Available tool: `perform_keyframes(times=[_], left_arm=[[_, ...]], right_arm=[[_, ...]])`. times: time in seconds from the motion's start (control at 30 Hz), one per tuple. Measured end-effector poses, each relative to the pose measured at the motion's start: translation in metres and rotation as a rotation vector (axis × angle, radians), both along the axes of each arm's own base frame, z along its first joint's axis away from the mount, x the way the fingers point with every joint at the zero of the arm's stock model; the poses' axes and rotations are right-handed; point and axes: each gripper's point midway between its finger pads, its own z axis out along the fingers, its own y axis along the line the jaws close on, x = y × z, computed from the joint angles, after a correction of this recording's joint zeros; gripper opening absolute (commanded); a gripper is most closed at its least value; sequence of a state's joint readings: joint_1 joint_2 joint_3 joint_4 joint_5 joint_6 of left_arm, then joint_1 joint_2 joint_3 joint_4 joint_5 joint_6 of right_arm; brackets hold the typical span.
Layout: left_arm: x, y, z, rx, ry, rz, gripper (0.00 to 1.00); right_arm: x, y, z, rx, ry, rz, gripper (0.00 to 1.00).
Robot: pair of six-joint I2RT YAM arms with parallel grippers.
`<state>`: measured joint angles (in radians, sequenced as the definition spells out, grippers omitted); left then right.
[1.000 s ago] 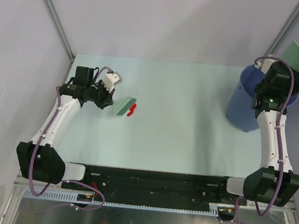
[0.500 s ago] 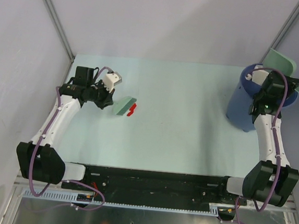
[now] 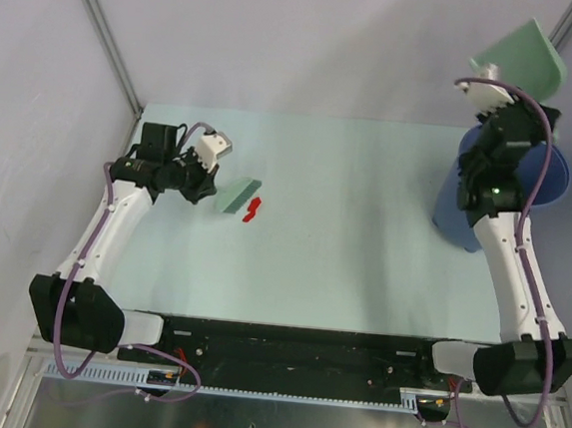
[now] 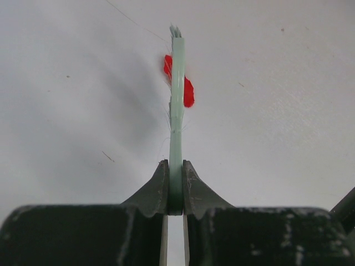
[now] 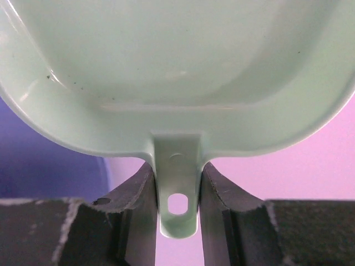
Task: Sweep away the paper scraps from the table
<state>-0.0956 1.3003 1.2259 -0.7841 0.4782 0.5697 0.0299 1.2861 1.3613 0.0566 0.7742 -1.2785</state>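
Note:
One red paper scrap (image 3: 252, 209) lies on the pale mint-green table (image 3: 344, 239) at the left, right beside the tip of the mint-green brush (image 3: 235, 197). My left gripper (image 3: 205, 181) is shut on the brush. In the left wrist view the brush (image 4: 176, 105) stands edge-on between the fingers (image 4: 157, 188), with the red scrap (image 4: 188, 91) showing on both sides of its far end. My right gripper (image 3: 497, 110) is shut on the handle (image 5: 177, 191) of the mint-green dustpan (image 3: 520, 56), held high above the blue bucket (image 3: 496, 192). The dustpan's inside (image 5: 177, 61) shows no scraps.
The tall blue bucket stands at the table's right far corner, under the right arm. A black-and-metal rail (image 3: 295, 345) runs along the near edge between the arm bases. Grey walls and metal posts close in the back and sides.
My right arm has lifted the dustpan up and away from the bucket's rim, turning it. My left gripper and the brush have shifted slightly; the red scrap stays put.

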Motion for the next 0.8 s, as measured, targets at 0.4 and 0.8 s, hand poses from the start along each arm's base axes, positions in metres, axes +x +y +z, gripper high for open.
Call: perform_keyframes(times=[0.4, 0.8], left_arm=[[0.024, 0.007, 0.000, 0.019, 0.026, 0.082, 0.00], [0.043, 0.021, -0.029, 0.083, 0.108, 0.174, 0.00]], right_arm=[[-0.001, 0.288, -0.051, 0.772, 0.120, 0.761, 0.00], [-0.095, 0.421, -0.373, 0.877, 1.207, 0.485, 0.00]])
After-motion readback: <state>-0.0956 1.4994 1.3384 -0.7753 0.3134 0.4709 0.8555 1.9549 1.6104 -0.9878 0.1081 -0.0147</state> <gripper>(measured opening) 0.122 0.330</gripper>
